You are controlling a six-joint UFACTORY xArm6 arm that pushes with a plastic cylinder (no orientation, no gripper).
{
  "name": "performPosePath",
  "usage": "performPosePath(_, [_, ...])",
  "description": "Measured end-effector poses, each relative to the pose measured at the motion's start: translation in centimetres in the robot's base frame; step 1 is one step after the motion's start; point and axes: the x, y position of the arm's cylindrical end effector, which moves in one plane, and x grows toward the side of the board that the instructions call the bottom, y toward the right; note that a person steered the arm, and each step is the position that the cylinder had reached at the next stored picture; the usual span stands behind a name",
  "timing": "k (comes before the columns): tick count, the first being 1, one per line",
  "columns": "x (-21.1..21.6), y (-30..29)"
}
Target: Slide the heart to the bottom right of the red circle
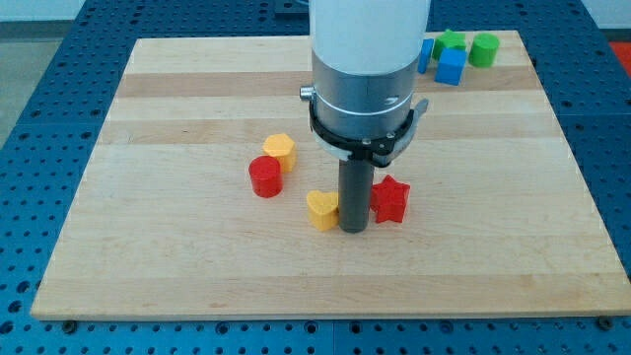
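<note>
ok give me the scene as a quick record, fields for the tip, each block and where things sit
tip: my tip down on the wooden board, between two blocks
yellow heart: at the tip's left in the view, touching or nearly so
red star: at the tip's right in the view
red circle: up-left of the heart in the view
yellow hexagon: just above the red circle in the view
far corner, view's top right: blue cube, green star, green cylinder, another blue block partly hidden
task state: heart already lies to the circle's lower right

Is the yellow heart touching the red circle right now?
No, the yellow heart sits apart from the red circle, toward the view's bottom right of it, with bare board between them and my tip right beside the heart.
</note>
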Motion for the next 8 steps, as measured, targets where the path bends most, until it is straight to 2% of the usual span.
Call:
performPosePath(4, [-0.5, 0.0])
performPosePath(8, [-0.5, -4.1])
